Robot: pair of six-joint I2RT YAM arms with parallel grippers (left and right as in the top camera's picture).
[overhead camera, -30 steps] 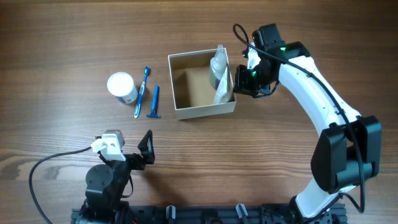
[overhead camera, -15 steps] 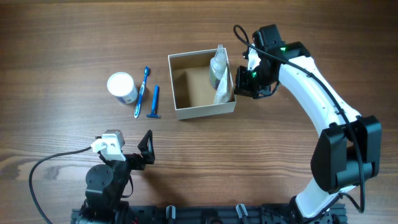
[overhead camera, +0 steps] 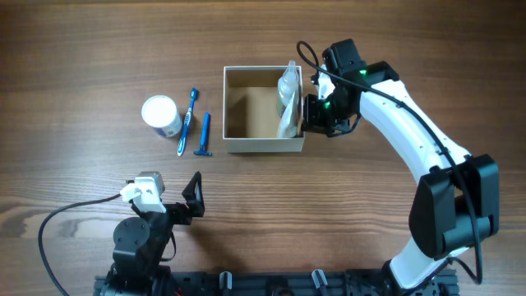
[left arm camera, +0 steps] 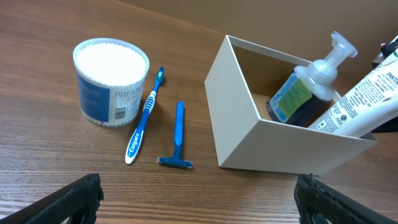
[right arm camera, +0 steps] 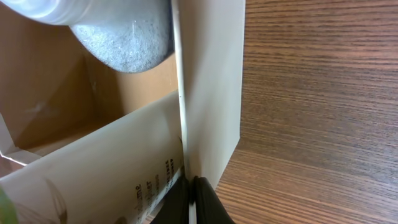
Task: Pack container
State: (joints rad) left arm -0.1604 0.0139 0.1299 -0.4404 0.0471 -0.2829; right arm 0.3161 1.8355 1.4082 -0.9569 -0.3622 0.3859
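The container (overhead camera: 263, 145), near the middle of the worktop (overhead camera: 82, 49), is gripped by its 3 o'clock wall in the closed right claw (overhead camera: 306, 115), far nearer than the open left claw (overhead camera: 194, 197) parked at 7 o'clock.

Reads as matt cardboard on the container (left arm camera: 233, 106), smooth white outside and a duller tan-brown paper face inside, with dark wood-grain under everything on the table (overhead camera: 82, 66), satin rather than shiny. Shines glossy blue plastic on the toothbrush (left arm camera: 144, 115) and the razor (left arm camera: 179, 130), looks clear plastic with a printed paper label on the jar (left arm camera: 111, 84), fluffy white at its top. Shows translucent plastic on the pump bottle (left arm camera: 298, 93) and slick white plastic on the tube (left arm camera: 367, 99), plus a hard glossy white shell on the right arm (overhead camera: 411, 107).
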